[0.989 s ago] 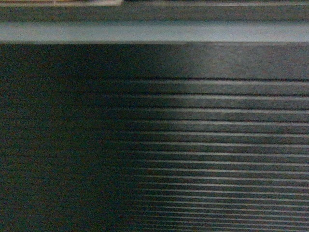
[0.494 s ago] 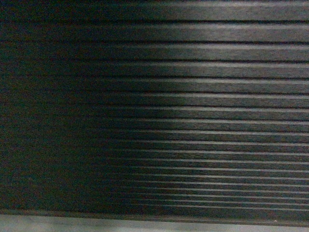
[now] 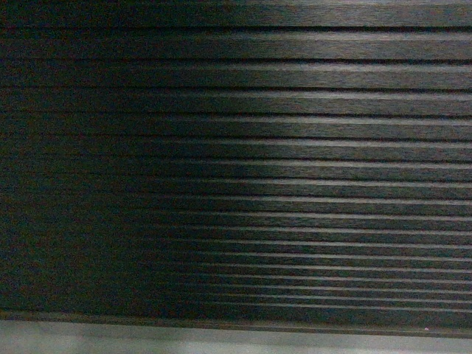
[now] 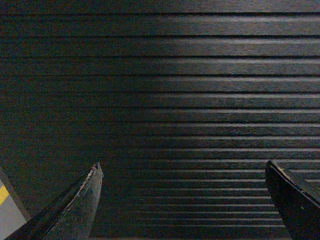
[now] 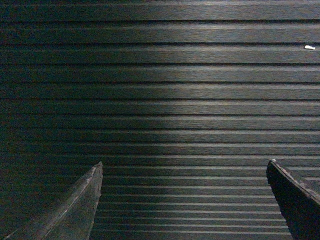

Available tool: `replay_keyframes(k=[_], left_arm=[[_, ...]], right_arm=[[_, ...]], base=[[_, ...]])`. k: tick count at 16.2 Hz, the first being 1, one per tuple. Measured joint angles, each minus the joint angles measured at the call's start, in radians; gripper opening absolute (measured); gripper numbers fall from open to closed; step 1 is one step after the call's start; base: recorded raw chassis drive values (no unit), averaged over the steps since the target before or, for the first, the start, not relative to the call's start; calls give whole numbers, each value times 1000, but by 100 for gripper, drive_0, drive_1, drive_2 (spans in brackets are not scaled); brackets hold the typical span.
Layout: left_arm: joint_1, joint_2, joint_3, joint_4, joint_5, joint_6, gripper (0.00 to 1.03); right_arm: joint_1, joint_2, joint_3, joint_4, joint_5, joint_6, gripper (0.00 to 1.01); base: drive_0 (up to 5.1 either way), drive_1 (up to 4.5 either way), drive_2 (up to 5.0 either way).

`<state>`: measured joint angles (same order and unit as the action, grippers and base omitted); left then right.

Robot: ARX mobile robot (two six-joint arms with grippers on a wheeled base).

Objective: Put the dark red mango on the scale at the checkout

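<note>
No mango or scale shows in any view, only a dark ribbed wall (image 3: 295, 147) ahead of both empty, wide-spread grippers, left (image 4: 182, 200) and right (image 5: 182, 200), so look around for the fruit.

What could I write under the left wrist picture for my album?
The open left gripper faces a dark slatted panel, holding nothing.

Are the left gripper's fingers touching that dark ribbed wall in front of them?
Cannot tell. The left wrist view shows the fingers spread wide over the dark slatted panel, but from behind no gap or contact shows plainly.
</note>
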<state>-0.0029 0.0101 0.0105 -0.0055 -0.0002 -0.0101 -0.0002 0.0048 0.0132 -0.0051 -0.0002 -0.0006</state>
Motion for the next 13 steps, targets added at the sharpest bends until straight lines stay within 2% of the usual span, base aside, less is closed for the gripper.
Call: replay_keyframes(k=[13], left_arm=[[0, 0, 0, 0, 0, 0, 98]], right_arm=[[0, 0, 0, 0, 0, 0, 98]], base=[[0, 0, 0]])
